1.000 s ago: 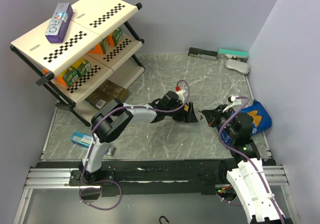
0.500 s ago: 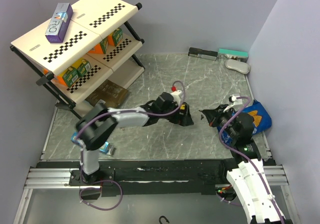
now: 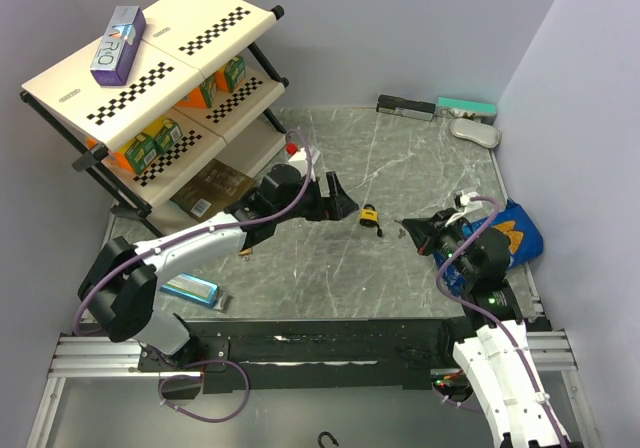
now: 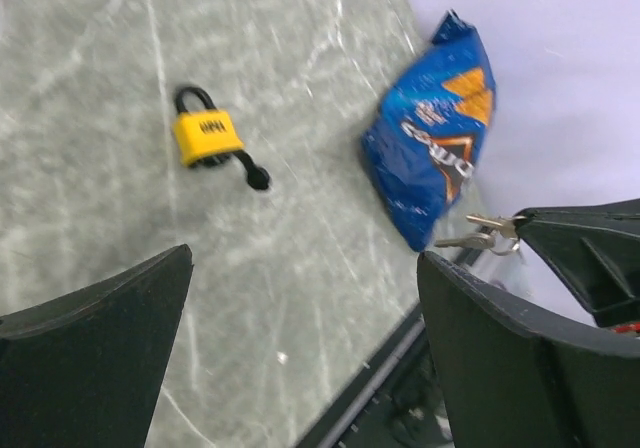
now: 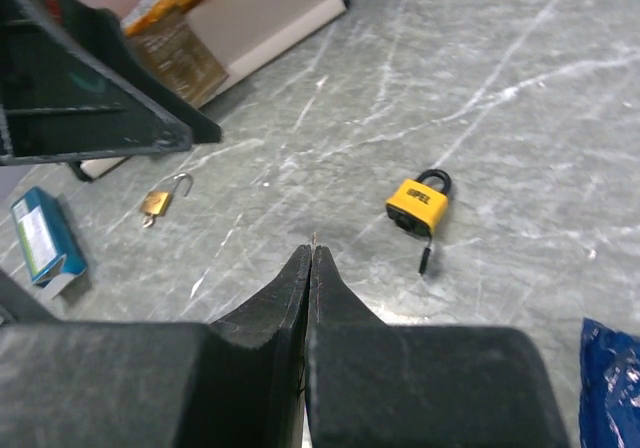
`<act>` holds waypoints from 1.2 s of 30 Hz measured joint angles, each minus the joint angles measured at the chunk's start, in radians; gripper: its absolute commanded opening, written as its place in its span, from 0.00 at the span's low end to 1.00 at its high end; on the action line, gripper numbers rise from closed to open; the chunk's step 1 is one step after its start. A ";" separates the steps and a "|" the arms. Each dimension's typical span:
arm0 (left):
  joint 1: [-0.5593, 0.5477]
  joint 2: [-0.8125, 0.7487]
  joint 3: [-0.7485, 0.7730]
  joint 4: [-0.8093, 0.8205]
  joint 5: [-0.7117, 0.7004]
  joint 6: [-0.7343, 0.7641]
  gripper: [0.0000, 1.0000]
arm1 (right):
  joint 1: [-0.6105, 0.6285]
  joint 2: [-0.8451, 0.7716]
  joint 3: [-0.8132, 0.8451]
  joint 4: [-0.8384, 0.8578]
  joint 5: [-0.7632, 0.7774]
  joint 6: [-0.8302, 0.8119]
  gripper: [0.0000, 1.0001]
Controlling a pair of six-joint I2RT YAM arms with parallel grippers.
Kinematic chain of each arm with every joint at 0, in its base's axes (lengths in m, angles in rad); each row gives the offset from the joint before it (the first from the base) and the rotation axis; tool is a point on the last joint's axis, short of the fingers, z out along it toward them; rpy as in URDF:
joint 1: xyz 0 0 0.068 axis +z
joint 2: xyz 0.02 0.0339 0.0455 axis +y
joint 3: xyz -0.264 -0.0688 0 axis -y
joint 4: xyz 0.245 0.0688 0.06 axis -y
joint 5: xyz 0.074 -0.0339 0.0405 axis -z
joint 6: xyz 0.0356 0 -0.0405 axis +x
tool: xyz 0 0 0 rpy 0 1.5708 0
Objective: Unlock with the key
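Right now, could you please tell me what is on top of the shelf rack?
A purple box lies on the rack, on its top board. Below, green-orange cartons show only partly, covered by the boards.

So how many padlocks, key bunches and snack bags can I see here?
Padlocks: 2 (yellow padlock, small brass padlock)
Key bunches: 1 (key bunch, pinched in the right tool)
Snack bags: 2 (blue snack bag, orange bag on the low shelf)
Total: 5
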 measured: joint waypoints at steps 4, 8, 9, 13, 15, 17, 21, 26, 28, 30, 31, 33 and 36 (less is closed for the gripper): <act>-0.002 0.006 0.000 -0.003 0.053 -0.055 0.97 | 0.000 -0.003 -0.003 0.022 -0.050 -0.013 0.00; -0.002 0.006 -0.006 0.041 0.113 -0.105 0.97 | 0.000 -0.003 -0.027 0.075 -0.120 -0.019 0.00; -0.002 0.006 -0.012 0.060 0.126 -0.124 0.97 | 0.000 -0.004 -0.039 0.091 -0.135 -0.021 0.00; -0.002 0.006 -0.028 0.090 0.160 -0.170 0.96 | 0.006 0.000 -0.068 0.130 -0.163 -0.016 0.00; -0.002 0.007 -0.038 0.113 0.168 -0.178 0.97 | 0.009 0.016 -0.071 0.150 -0.159 0.002 0.00; -0.002 0.013 -0.051 0.145 0.173 -0.179 0.96 | 0.009 0.040 -0.076 0.175 -0.145 0.027 0.00; -0.005 0.090 -0.018 0.144 0.154 -0.144 0.95 | 0.010 0.079 -0.103 0.194 -0.063 0.074 0.00; -0.023 0.298 0.174 0.032 0.071 -0.047 0.95 | 0.011 0.083 -0.135 0.187 0.055 0.116 0.00; -0.028 0.362 0.232 -0.018 0.037 -0.014 0.96 | 0.011 0.074 -0.148 0.186 0.090 0.126 0.00; -0.034 0.433 0.306 -0.074 -0.005 0.021 0.97 | 0.011 0.063 -0.164 0.185 0.114 0.130 0.00; -0.035 0.476 0.358 -0.118 -0.022 0.037 0.97 | 0.011 0.055 -0.171 0.180 0.124 0.133 0.00; -0.041 0.557 0.465 -0.185 -0.058 0.069 0.97 | 0.011 0.040 -0.182 0.175 0.138 0.134 0.00; -0.053 0.639 0.571 -0.259 -0.100 0.109 0.97 | 0.011 0.026 -0.185 0.169 0.153 0.134 0.00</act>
